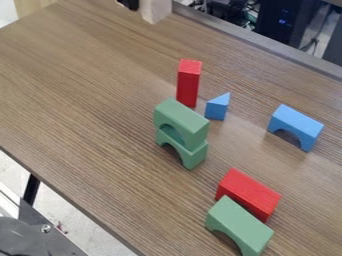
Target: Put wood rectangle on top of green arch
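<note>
Pale block and black jaws meet the view's upper edge

A pale, wood-toned rectangular block [156, 11], cut off by the top edge, appears just right of what look like the black jaws [128, 4]; whether they grip it or stand released cannot be told. Nearer the middle of the brown wood-grain worktop [87, 90], an upper green wooden arch [182, 119] rests on a lower green wooden arch [194, 156]. Behind them, an upright red wooden block [189, 82] stands near a small blue wooden triangle [217, 107], with a blue wooden arch [297, 125] off to the right. In the foreground, a red rectangular wooden block [248, 194] lies right beside a third green wooden arch [239, 225]. Beyond the far edge are cables [312, 42] and a dark case [277, 20] with blue lights; a pale floor [73, 215] shows lower left.
</note>
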Controlling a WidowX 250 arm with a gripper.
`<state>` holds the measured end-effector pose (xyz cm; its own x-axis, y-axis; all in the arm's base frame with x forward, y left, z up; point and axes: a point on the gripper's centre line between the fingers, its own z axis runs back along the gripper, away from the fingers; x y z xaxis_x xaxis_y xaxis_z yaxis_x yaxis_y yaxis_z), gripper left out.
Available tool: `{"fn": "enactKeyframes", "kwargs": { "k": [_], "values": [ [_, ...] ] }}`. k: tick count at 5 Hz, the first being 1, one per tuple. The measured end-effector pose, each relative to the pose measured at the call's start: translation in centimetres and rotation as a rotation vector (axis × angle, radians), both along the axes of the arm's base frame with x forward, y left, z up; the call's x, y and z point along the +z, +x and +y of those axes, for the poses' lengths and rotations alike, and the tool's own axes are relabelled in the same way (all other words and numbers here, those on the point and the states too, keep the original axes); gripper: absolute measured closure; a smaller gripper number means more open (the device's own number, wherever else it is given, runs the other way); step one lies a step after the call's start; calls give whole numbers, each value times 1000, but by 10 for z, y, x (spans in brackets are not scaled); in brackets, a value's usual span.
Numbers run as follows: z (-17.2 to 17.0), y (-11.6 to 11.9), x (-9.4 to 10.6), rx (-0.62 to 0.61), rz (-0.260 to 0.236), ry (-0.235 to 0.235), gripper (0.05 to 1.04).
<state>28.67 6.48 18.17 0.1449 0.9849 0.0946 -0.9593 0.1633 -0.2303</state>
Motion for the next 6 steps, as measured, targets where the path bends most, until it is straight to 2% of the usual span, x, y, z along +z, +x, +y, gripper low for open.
{"fn": "enactKeyframes", "kwargs": {
  "k": [1, 2, 4, 6],
  "values": [
    [-12, -11, -5, 29, -2, -17, 502],
    [-26, -17, -18, 40, 24, -49, 503],
    [-44, -27, -40, 38, 106, -56, 502],
    [-61, -29, -55, 43, 154, -37, 503]
  ]
}}
